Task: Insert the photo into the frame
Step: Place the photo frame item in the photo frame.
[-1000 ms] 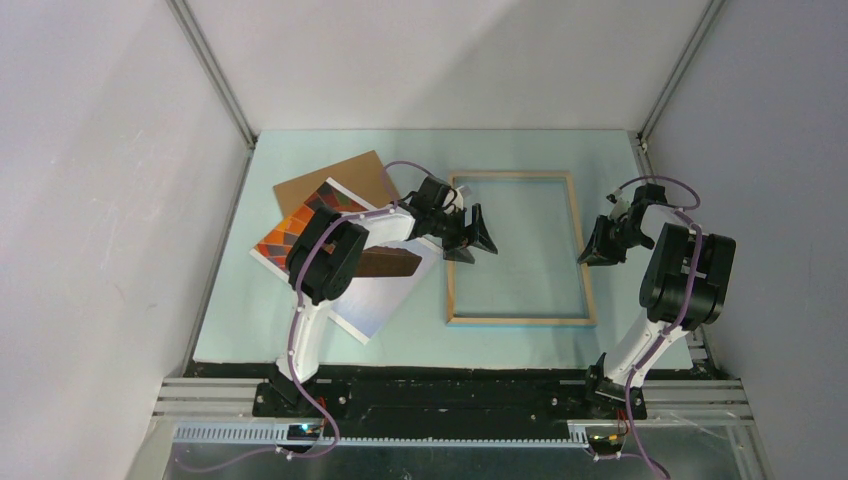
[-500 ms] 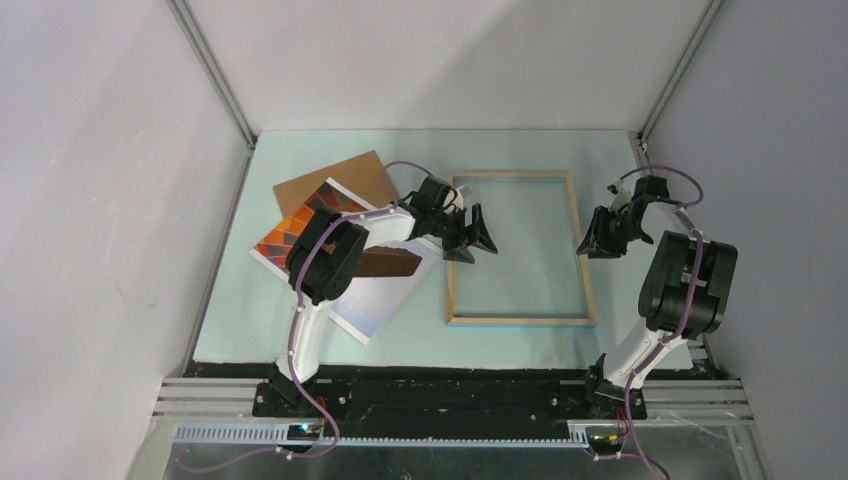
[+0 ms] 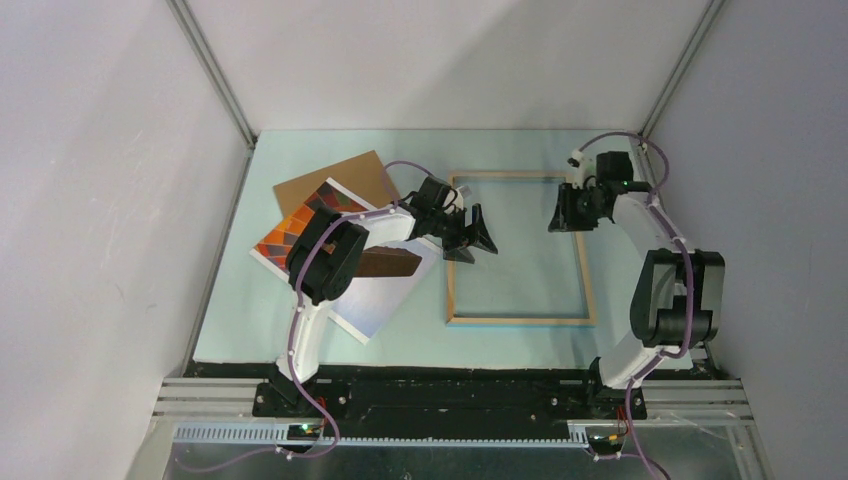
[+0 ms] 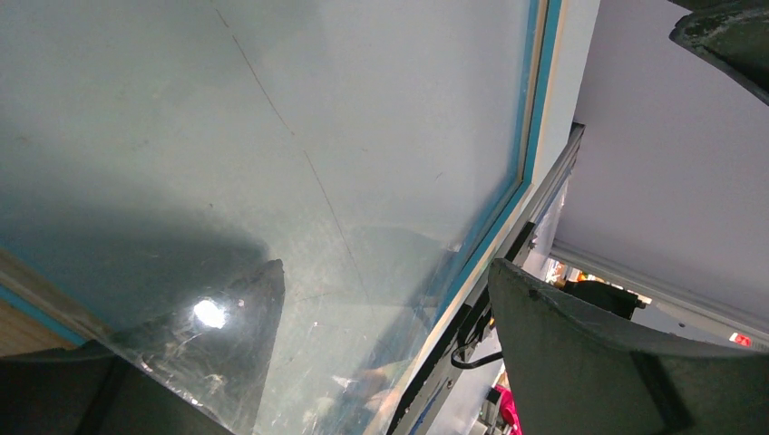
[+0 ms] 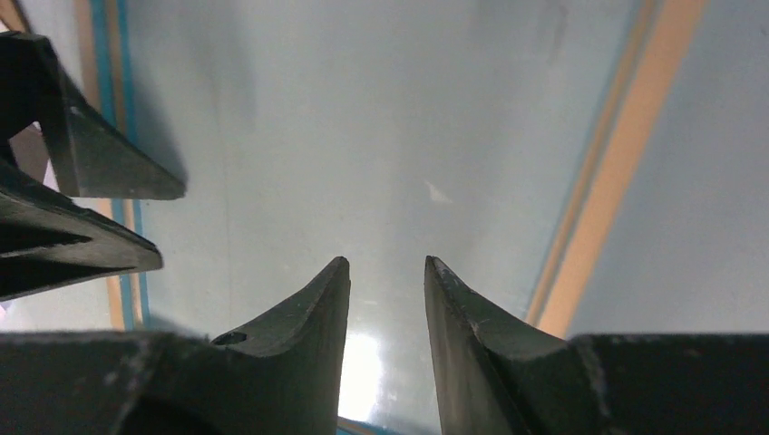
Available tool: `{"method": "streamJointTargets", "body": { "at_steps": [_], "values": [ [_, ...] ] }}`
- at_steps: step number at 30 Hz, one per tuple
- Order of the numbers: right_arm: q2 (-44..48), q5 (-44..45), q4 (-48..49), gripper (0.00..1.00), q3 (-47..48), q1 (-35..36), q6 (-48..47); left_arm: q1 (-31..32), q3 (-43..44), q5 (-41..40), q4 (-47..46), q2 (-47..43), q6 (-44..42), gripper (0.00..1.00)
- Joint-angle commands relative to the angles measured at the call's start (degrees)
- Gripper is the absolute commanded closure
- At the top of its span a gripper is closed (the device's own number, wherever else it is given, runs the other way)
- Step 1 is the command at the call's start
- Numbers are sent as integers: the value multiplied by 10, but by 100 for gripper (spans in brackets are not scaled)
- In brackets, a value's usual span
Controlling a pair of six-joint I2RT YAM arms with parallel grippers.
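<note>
Two end effectors are hovering over the frame (image 3: pixel 584 270), which is lying flat and wood side up on the bench (image 3: pixel 420 345). The left end effector (image 3: pixel 472 243) is gaping wide above the left rail, gripping nothing. The right end effector (image 3: pixel 560 214) is showing a narrow, empty gap near the upper right rail. The photo (image 3: pixel 375 300) is lying left of the frame, overlapping a brown backing board (image 3: pixel 330 175), with the left arm covering its middle.

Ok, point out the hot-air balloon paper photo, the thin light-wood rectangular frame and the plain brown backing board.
balloon photo (image 3: pixel 378 303), top view, pale lower corner.
wood frame (image 3: pixel 520 321), top view, near rail.
brown backing board (image 3: pixel 335 172), top view, bare far part.
</note>
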State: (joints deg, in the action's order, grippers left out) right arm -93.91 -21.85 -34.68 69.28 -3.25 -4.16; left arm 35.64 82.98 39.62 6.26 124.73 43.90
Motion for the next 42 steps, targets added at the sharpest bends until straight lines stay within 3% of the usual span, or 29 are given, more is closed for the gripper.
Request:
{"method": "streamJointTargets", "body": {
  "at_steps": [1, 16, 42],
  "values": [
    [-20, 20, 38, 60, 42, 61, -8, 3, 13, -19, 10, -18, -26, 11],
    [-122, 63, 76, 62, 78, 190, -12, 3, 15, -17, 10, -15, -26, 11],
    [-167, 79, 75, 64, 78, 207, -15, 3, 11, -24, 10, -24, -30, 11]
  ]
}}
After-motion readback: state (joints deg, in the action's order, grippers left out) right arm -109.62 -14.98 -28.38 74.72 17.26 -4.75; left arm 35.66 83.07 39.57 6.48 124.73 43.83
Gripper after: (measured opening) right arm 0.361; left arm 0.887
